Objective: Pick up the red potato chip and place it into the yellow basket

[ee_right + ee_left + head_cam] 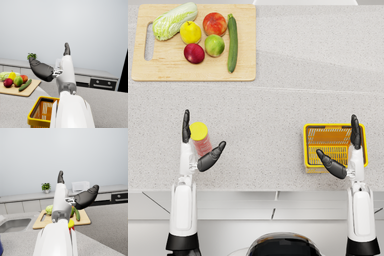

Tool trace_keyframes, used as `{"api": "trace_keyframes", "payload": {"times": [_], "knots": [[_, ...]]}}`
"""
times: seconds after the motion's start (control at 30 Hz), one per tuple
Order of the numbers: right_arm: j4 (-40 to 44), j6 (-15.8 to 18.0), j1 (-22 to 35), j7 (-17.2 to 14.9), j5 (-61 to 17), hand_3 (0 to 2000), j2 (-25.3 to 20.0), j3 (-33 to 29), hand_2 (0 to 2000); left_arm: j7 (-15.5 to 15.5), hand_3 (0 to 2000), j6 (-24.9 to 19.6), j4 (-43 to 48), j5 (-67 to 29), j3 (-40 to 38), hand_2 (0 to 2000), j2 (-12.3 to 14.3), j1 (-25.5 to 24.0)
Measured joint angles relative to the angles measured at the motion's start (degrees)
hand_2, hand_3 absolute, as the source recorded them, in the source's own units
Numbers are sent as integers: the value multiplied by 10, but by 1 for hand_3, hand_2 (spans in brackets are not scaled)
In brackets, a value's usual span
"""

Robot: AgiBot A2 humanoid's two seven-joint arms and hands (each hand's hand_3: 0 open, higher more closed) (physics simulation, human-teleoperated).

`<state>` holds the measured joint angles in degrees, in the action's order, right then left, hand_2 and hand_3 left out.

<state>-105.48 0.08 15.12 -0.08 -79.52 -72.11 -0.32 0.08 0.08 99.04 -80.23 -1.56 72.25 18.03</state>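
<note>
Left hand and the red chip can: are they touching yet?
Cannot tell. In the head view the chip can stands between the open fingers of the left hand, overlapping them, with no plain gap or contact; the left wrist view's forearm hides most of the can.

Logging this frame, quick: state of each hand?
Left hand: open, fingers apart, holding nothing.
Right hand: open, holding nothing.

My arms are smooth white shells with black elbow bands; my left hand (203,150) and right hand (343,155) are matte dark grey.
</note>
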Motion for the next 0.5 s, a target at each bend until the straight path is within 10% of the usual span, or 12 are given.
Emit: {"api": "trace_keyframes", "payload": {"times": [0.5], "knots": [[-22,-1,-23,1,-46,0,-12,-9,0,-1,0,-1,-272,-65,25,0,20,30]]}}
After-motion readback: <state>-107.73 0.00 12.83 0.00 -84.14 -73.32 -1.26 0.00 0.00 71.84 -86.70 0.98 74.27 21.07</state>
